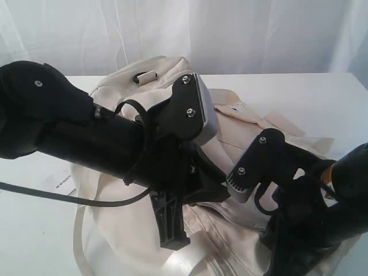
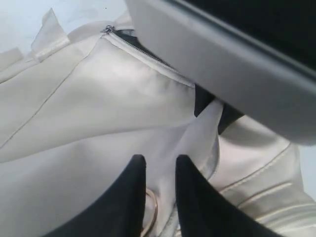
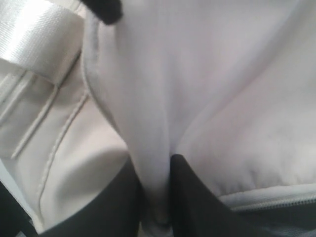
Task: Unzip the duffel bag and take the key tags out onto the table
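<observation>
Nearest, the right tool is clamped on a raised fold of the cream duffel bag. Beside it the left tool stands narrowly parted over another fold, gripping nothing. Farther off, the bag's zipper gapes dark, and the white surface carries the bag

My left arm reaches across low, and my right arm angles in beside it. My left gripper is tilted well to the side, its black fingers slightly parted. My right gripper pinches a fold of the duffel bag.
</observation>
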`<action>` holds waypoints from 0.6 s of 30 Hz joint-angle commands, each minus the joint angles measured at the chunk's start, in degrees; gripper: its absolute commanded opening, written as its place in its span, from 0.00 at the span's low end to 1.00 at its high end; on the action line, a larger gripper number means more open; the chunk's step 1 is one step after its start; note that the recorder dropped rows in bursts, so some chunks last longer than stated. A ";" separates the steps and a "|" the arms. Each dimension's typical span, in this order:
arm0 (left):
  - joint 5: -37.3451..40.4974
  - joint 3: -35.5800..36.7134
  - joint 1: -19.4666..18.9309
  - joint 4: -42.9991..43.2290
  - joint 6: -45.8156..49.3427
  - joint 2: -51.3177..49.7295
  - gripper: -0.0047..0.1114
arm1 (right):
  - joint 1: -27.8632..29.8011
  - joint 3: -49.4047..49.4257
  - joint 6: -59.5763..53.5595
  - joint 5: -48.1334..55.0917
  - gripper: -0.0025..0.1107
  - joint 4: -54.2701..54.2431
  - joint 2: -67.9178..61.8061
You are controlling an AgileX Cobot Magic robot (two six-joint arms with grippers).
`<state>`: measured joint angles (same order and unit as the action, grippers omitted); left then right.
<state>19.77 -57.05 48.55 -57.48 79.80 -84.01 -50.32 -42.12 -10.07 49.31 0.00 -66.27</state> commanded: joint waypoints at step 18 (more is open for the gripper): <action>-1.59 0.41 0.16 24.78 -33.66 -3.36 0.62 | 0.14 0.53 0.23 0.75 0.18 0.00 0.45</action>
<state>16.60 -57.05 48.55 -33.12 48.19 -86.45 -50.32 -42.12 -10.07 49.42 0.00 -66.27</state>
